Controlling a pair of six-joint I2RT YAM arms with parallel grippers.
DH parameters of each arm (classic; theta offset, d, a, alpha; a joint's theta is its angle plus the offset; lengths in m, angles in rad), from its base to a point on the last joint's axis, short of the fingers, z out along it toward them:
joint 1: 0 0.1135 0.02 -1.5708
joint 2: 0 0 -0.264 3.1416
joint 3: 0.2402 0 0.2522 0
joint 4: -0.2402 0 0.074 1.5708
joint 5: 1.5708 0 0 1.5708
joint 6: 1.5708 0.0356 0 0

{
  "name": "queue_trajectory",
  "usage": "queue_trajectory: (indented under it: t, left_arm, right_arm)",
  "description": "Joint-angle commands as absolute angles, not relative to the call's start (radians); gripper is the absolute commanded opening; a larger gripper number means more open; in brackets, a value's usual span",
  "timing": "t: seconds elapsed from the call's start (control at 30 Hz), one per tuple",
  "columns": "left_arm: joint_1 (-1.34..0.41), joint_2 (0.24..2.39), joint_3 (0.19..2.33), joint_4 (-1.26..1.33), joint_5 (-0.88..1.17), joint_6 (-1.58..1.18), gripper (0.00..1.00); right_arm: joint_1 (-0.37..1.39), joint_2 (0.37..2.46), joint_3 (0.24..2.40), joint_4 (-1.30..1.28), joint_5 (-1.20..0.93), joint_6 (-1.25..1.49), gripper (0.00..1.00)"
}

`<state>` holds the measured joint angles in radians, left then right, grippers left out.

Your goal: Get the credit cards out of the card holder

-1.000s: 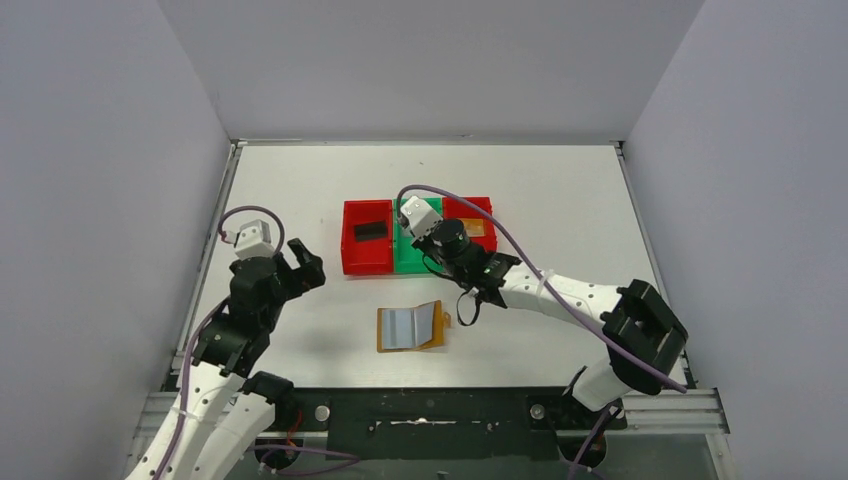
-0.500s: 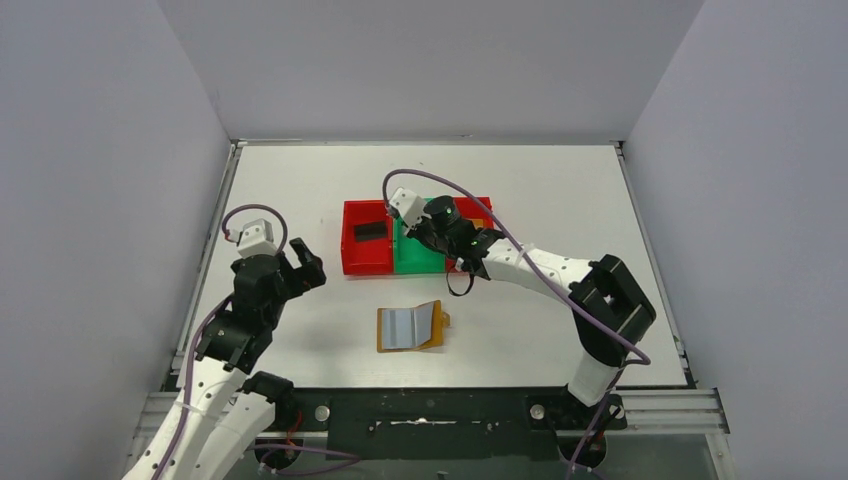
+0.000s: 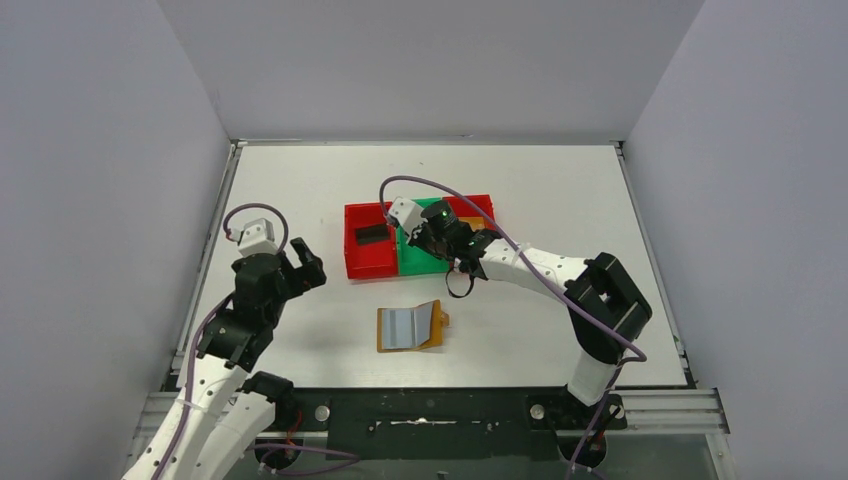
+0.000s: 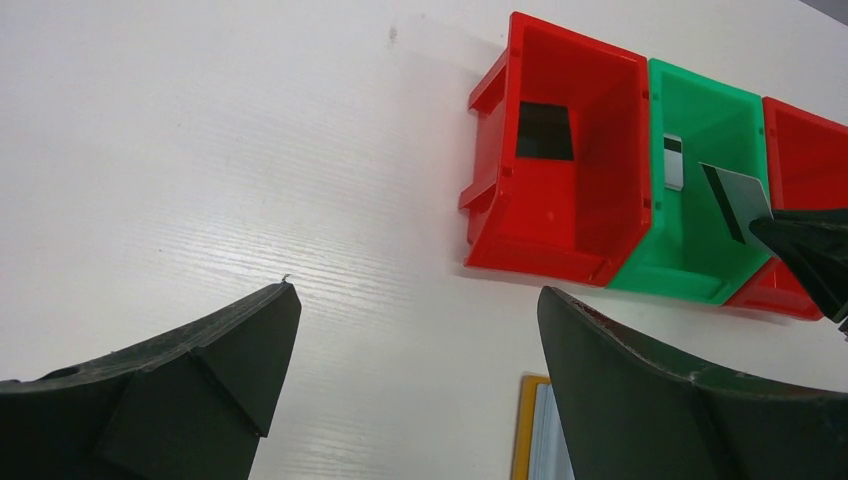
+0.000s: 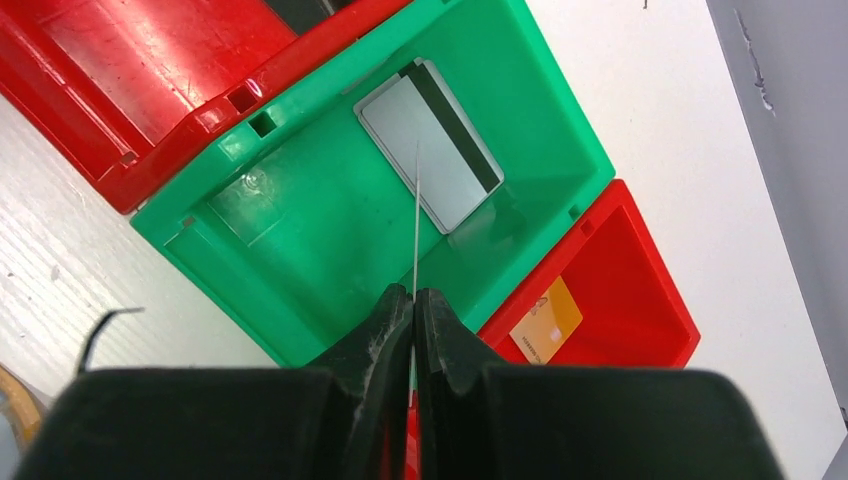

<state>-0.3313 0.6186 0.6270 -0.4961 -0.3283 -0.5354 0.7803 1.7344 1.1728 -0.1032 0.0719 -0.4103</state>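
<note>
Top external: two arms over a white desk (image 3: 300, 180), and the right one is stretched out to a row of three bins.
Right hand: the right hand (image 5: 413, 300) has its jaws pressed together on a thin card (image 5: 415, 220). You only see that card edge-on from the wrist cam, basically a pale line sticking out past the fingertips.
Under the right hand: the green bin (image 5: 300, 230) sits right below the fingertips, and the pinched card hangs over its inside.
Already in the green bin: a grey card (image 5: 440, 175) with a dark stripe lies flat on the floor, straight ahead of the right hand's tips.
Either side of the right hand: left red bin (image 4: 560, 220) has a black card (image 4: 545, 130) lying in it. Right red bin (image 5: 620, 290) has an orange card (image 5: 545, 322). Both bins butt up against the green one.
Left hand: the left hand (image 4: 415, 300) has its jaws wide apart with nothing between them. It's up off the desk, well apart from the bins, which are ahead of it and to its right.
Card holder: the card holder (image 3: 410, 327) is lying open on the desk behind the right hand, back toward the arm bases and between the two hands. Its pale panels face up and nobody's touching it.
</note>
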Motion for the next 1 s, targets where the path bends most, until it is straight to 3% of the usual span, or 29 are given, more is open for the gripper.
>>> queue_trajectory:
  t: [0.0,0.97]
  left_arm:
    - [-0.322,0.622,0.630,-0.434,-0.310,-0.514,0.91]
    - [-0.317,0.612,0.644,-0.454,-0.301,-0.497,0.91]
  right_arm:
    - [0.780,1.724,1.206,-0.117,0.128,-0.444,0.00]
    - [0.719,1.958,1.423,-0.101,0.034,-0.816,0.00]
